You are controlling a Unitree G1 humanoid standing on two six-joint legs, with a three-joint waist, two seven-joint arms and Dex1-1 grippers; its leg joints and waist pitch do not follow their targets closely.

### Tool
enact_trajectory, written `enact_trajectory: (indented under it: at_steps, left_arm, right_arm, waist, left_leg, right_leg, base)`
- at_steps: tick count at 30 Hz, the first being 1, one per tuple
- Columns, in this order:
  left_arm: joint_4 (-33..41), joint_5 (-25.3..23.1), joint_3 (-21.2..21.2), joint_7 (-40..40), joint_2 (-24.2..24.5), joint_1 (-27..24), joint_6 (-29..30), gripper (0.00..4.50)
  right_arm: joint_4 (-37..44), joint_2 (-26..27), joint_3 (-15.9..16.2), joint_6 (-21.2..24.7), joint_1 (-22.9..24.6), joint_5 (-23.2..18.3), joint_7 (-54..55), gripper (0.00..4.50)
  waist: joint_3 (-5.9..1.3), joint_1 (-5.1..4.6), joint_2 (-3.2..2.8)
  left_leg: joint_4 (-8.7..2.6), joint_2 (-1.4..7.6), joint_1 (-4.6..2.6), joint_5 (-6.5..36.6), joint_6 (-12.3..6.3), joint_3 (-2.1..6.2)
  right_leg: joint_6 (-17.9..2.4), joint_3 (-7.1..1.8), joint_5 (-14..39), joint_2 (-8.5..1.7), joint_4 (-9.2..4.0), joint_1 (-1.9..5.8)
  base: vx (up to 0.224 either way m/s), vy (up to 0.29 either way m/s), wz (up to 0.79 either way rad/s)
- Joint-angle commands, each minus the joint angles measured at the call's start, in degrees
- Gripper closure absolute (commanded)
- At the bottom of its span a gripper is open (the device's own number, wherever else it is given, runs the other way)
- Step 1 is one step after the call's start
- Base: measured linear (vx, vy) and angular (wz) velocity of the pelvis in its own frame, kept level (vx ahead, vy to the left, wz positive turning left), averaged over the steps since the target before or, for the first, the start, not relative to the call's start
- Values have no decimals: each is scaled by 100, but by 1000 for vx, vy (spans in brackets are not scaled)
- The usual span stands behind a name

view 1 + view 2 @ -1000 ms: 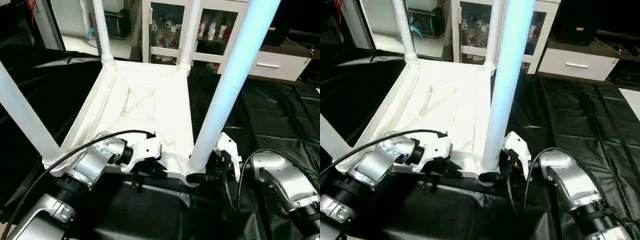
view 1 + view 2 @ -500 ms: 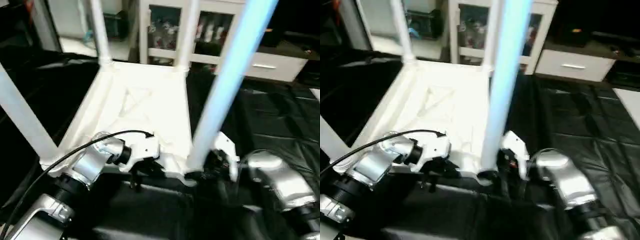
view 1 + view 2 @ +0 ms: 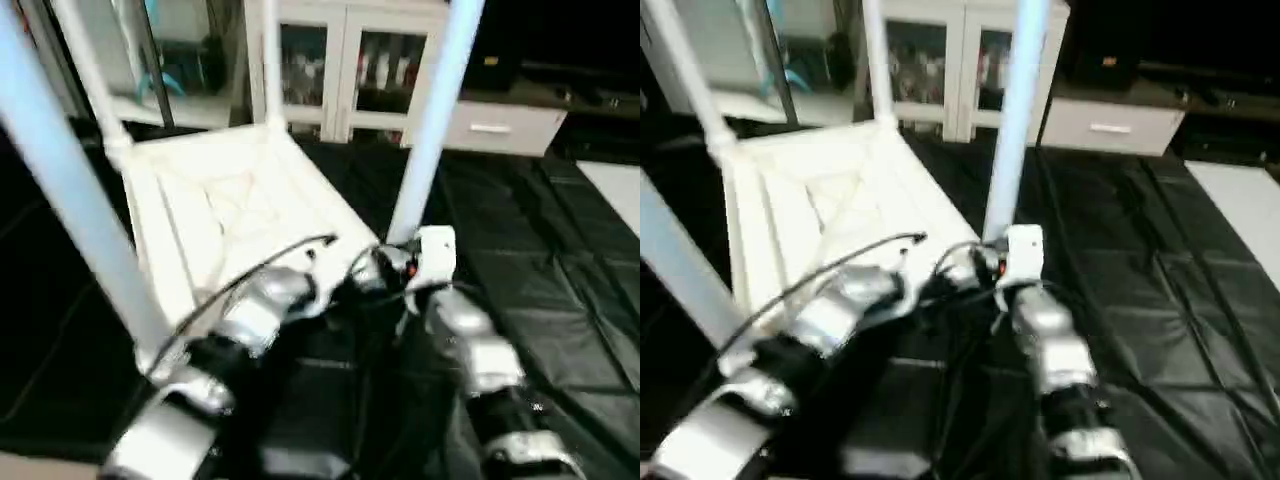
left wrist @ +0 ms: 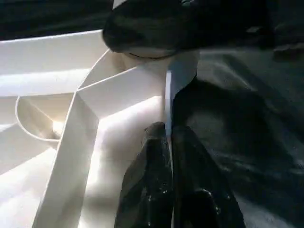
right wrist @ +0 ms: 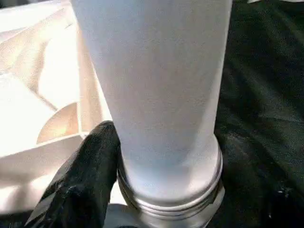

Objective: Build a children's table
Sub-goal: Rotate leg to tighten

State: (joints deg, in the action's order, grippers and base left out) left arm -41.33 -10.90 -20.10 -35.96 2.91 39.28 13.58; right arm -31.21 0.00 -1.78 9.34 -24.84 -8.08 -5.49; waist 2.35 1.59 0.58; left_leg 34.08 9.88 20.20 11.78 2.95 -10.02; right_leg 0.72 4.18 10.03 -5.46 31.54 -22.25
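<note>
Right wrist view: right gripper (image 5: 156, 156) jaws clasp leg (image 5: 156, 85); left wrist view: left gripper (image 4: 172, 175) jaws pinch rim (image 4: 176, 80).

Left arm (image 3: 250, 320): silver forearm reaching forward and inward, black cable looping over the wrist. Left gripper (image 4: 171, 142): two black fingers (image 4: 147, 190) pressed together on a thin white edge of the children's table (image 3: 210, 210).

Right arm (image 3: 470, 350): silver forearm angled forward, white wrist housing at its end. Right gripper (image 5: 142, 156): one black finger (image 5: 85, 175) lying against the base of a white leg (image 5: 156, 95); the other finger is hidden.
</note>
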Motion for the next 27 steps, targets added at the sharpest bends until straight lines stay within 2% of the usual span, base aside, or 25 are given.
enact_trajectory:
  at_steps: [1, 3, 4, 6, 8, 9, 10, 13, 14, 15, 16, 17, 18, 19, 20, 21, 23, 24, 25, 26, 27]
  left_arm:
    - [-217, -52, 81, 651, -67, 57, -156, 450]
    - [-198, -79, 1, 537, -42, 52, -220, 450]
    - [-204, -92, -27, 507, -30, 55, -237, 450]
    - [-286, -95, -37, 447, -18, 67, -341, 450]
    - [-328, -101, -37, 393, -1, 70, -371, 450]
    - [-308, -118, -98, 93, 98, 25, -539, 450]
    - [-240, -110, -123, -93, 170, -23, -556, 450]
    - [63, -132, -382, -833, 489, -209, -640, 450]
    - [229, -167, -551, -1201, 691, -300, -744, 450]
    - [324, -171, -621, -1383, 793, -348, -753, 450]
    - [506, -150, -686, -1641, 962, -427, -640, 450]
    - [629, -84, -727, -1906, 1090, -477, -738, 450]
    - [673, -48, -746, -2029, 1148, -494, -814, 450]
    - [764, 2, -781, -2249, 1260, -524, -803, 450]
    - [764, 2, -781, -2249, 1260, -524, -803, 450]
    - [940, 103, -860, -2701, 1483, -588, -916, 450]
    - [1051, 192, -892, -3051, 1652, -626, -969, 450]
    - [1083, 208, -895, -3147, 1702, -635, -945, 450]
    - [1148, 215, -906, -3294, 1795, -648, -896, 450]
    - [1161, 215, -910, -3319, 1813, -650, -887, 450]
    - [1218, 227, -919, -3435, 1879, -663, -840, 450]
  right_arm:
    - [-129, 220, 264, -127, 22, 66, -132, 176]
    - [-104, 217, 383, -284, -3, 93, -394, 176]
    - [-88, 208, 420, -364, -13, 145, -440, 176]
    - [15, 232, 302, -447, 10, -35, -718, 176]
    - [34, 205, 241, -569, 8, -39, -668, 120]
    - [181, 39, 220, -691, 27, -50, -775, 106]
    - [284, -64, 170, -686, 35, -89, -823, 106]
    - [487, -400, 118, -434, 36, -210, -1197, 75]
    - [550, -590, 135, -232, 31, -256, -1470, 68]
    - [596, -701, 155, -115, 34, -293, -1657, 68]
    - [736, -932, 205, 95, 59, -392, -2114, 63]
    - [893, -1153, 309, 199, 104, -422, -2506, 56]
    - [969, -1260, 362, 232, 129, -427, -2700, 56]
    - [1146, -1497, 526, 264, 208, -422, -3135, 33]
    - [1146, -1497, 526, 264, 208, -422, -3135, 26]
    - [1544, -1943, 815, 397, 393, -507, -3912, 23]
    - [1883, -2362, 1058, 491, 578, -600, -4582, 12]
    - [1990, -2511, 1147, 526, 646, -627, -4808, 5]
    - [2159, -2781, 1320, 601, 762, -649, -5202, 5]
    - [2187, -2831, 1354, 615, 783, -650, -5273, 5]
    - [2249, -2998, 1482, 624, 852, -604, -5512, 5]
  waist:
    - [-215, -57, 23]
    - [-221, -59, 14]
    - [-220, -59, 18]
    - [-223, -49, 43]
    - [-222, -24, 44]
    - [-230, 1, 60]
    - [-232, 9, 40]
    - [-237, 9, 50]
    - [-239, 16, 51]
    - [-243, 54, 42]
    - [-234, 77, 16]
    - [-236, 96, 17]
    - [-239, 108, 26]
    - [-237, 123, 26]
    - [-237, 123, 26]
    - [-240, 152, 41]
    - [-269, 198, 30]
    - [-282, 210, 44]
    - [-282, 216, 54]
    - [-285, 219, 57]
    - [-297, 214, 70]
  left_leg:
    - [-559, 276, -154, 2926, 124, 201]
    - [-599, 292, -109, 2904, 116, 206]
    - [-600, 292, -106, 2913, 117, 202]
    - [-595, 281, -106, 2846, 80, 183]
    - [-583, 279, -128, 2732, 25, 157]
    - [-584, 281, -115, 2573, -28, 143]
    - [-588, 282, -99, 2521, -37, 145]
    - [-619, 308, -19, 2213, -92, 157]
    - [-619, 311, -26, 2171, -110, 149]
    - [-603, 322, -81, 2110, -128, 123]
    - [-596, 326, -124, 2090, -111, 96]
    - [-583, 327, -131, 2041, -103, 67]
    - [-584, 325, -126, 2020, -112, 65]
    - [-587, 332, -97, 1971, -111, 67]
    - [-587, 332, -97, 1971, -111, 67]
    - [-589, 342, -69, 1872, -113, 70]
    - [-572, 369, -73, 1633, -179, 60]
    - [-550, 366, -81, 1475, -245, 32]
    - [-525, 356, -88, 1387, -283, 9]
    - [-511, 353, -88, 1359, -302, 2]
    - [-494, 362, -53, 1244, -336, 7]
  right_leg:
    - [-585, -111, 3128, -335, -527, 46]
    - [-649, -135, 2882, -340, -493, 86]
    - [-661, -141, 2859, -343, -491, 82]
    - [-700, -167, 2846, -356, -487, 78]
    - [-736, -192, 2862, -364, -498, 55]
    - [-744, -203, 2841, -372, -495, 73]
    - [-742, -207, 2812, -381, -486, 85]
    - [-773, -219, 2634, -392, -440, 158]
    - [-783, -223, 2618, -387, -444, 153]
    - [-836, -248, 2575, -389, -447, 112]
    - [-904, -267, 2508, -376, -448, 77]
    - [-987, -279, 2366, -361, -427, 67]
    - [-1010, -277, 2327, -356, -418, 77]
    - [-1021, -281, 2259, -350, -385, 102]
    - [-1021, -281, 2259, -350, -385, 102]
    - [-1022, -297, 2131, -347, -341, 125]
    - [-1128, -313, 1683, -351, -276, 149]
    - [-1237, -319, 1375, -333, -243, 139]
    - [-1347, -329, 1204, -330, -222, 122]
    - [-1394, -333, 1149, -323, -205, 119]
    - [-1474, -339, 984, -328, -152, 148]
  base:
    - [0, 0, 0]
    - [0, 0, 0]
    - [0, 0, 0]
    - [0, 0, 0]
    - [0, 0, 0]
    - [0, 0, 0]
    - [0, 0, 0]
    - [0, 0, 0]
    - [0, 0, 0]
    - [0, 0, 0]
    - [0, 0, 0]
    - [0, 0, 0]
    - [0, 0, 0]
    - [0, 0, 0]
    - [0, 0, 0]
    - [0, 0, 0]
    - [67, -9, 5]
    - [74, -11, 6]
    - [76, -19, 10]
    - [71, -18, 8]
    - [71, -18, 8]
